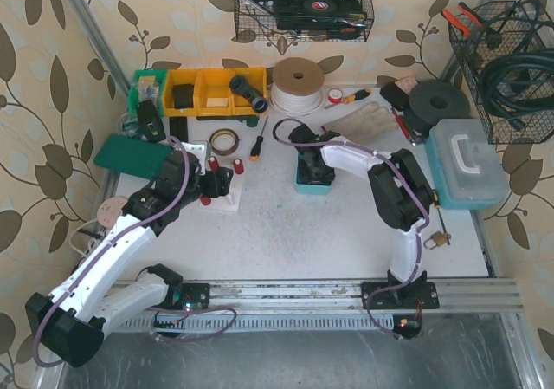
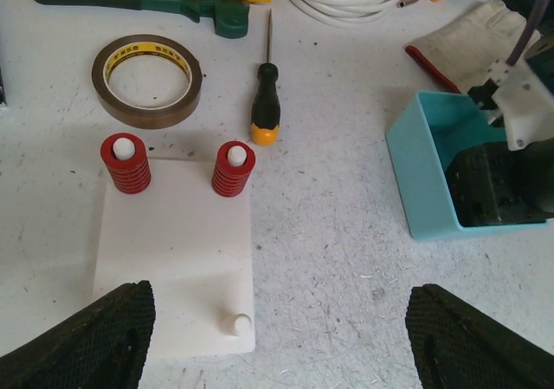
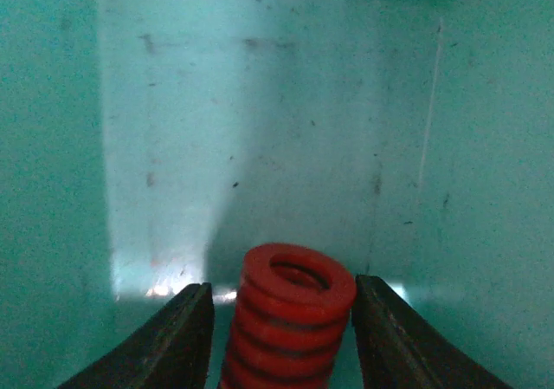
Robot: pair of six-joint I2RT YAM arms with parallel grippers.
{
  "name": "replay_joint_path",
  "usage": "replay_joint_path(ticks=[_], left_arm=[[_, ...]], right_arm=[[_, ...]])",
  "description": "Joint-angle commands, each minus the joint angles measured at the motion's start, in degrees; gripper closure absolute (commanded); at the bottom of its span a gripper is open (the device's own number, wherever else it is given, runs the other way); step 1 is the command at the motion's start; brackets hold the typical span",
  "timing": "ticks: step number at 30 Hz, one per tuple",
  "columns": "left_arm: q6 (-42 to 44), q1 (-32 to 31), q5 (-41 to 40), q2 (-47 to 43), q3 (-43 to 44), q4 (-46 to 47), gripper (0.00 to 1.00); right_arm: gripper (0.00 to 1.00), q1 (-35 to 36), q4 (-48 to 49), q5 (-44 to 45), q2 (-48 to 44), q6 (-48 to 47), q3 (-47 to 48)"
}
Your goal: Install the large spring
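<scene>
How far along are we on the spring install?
Done: two seated springs on the far pegs of the white plate. In hand: the right gripper straddles a loose spring in the teal bin; firm grip unclear. Remaining: seat it on the bare peg. The left gripper hangs open.

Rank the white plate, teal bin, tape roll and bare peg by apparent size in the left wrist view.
Largest: the white plate and the teal bin, too close to rank; the bin runs out of frame.
Next: the tape roll.
Smallest: the bare peg.
</scene>
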Motion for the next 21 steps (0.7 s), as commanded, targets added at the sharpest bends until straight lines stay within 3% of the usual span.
replay_joint_path(ticks=[1,10,15,21], left_arm=[[0.72,0.47,-0.02,-0.45,1.24,0.13,0.18],[0.86,0.48,-0.33,-0.11,2.48,-0.91,0.18],[0.66,0.51,-0.48,-0.36,2.14,-0.67,0.18],[0.51,0.47,-0.07,0.04,2.82,-0.73,0.17]], right_arm=[[0.55,-0.61,-0.48,-1.64,3.85,2.30,1.45],[0.87,-0.60,7.21,1.16,0.90,0.47,-0.66],[0.95,-0.64,11.61,4.10,-4.62,-1.58,-3.32],[0.98,-0.63,13.20,4.14,-7.66,-2.73,-5.08]])
